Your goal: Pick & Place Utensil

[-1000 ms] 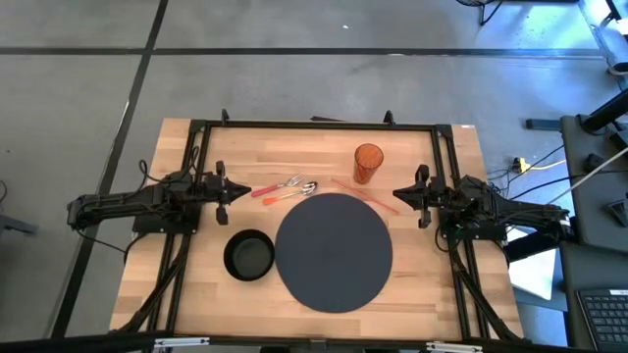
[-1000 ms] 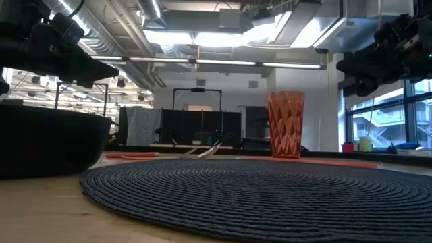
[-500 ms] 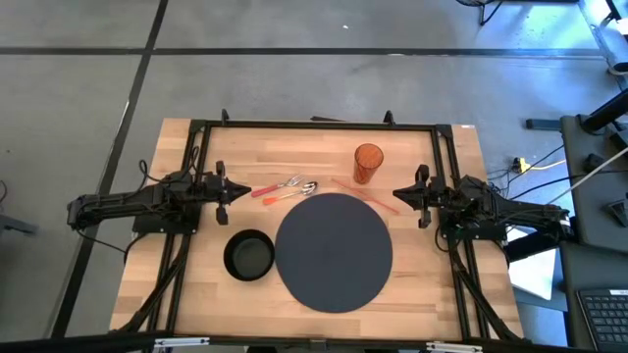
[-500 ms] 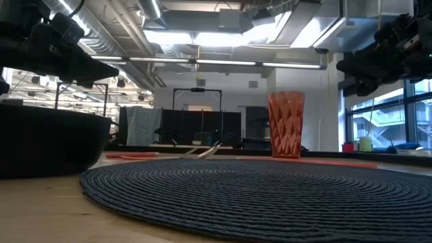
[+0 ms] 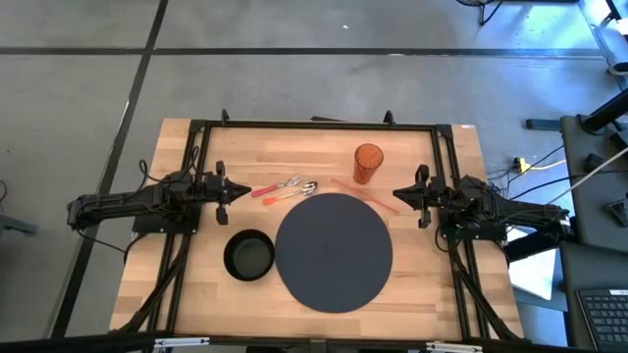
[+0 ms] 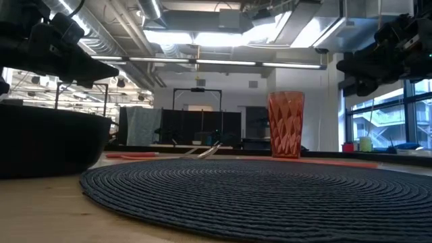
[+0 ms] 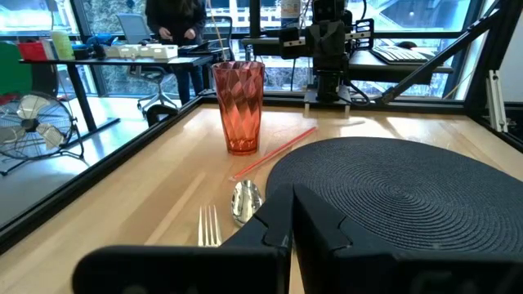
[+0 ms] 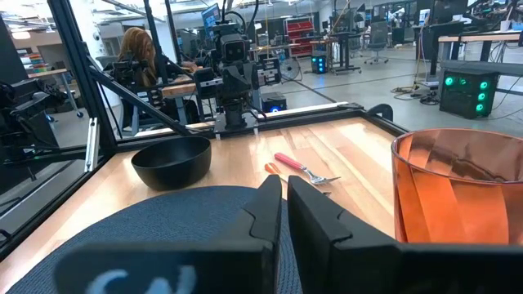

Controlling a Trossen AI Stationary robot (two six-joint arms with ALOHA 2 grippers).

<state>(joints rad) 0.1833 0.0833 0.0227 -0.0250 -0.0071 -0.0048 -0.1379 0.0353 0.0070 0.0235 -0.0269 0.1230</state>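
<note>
Meanwhile, the orange-handled metal fork [image 5: 276, 186] and spoon [image 5: 292, 191] lie on the wooden bench [image 5: 196, 265] just beyond the round dark woven placemat [image 5: 334, 251], between the closed, empty left hand [image 5: 242, 190] and right hand [image 5: 399, 195].

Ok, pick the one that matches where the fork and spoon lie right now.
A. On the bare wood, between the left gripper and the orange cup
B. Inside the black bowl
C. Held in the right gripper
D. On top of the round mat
A: the high view shows the fork and spoon flat on the wood beyond the mat, between the left gripper and the cup, not in the bowl.
</note>
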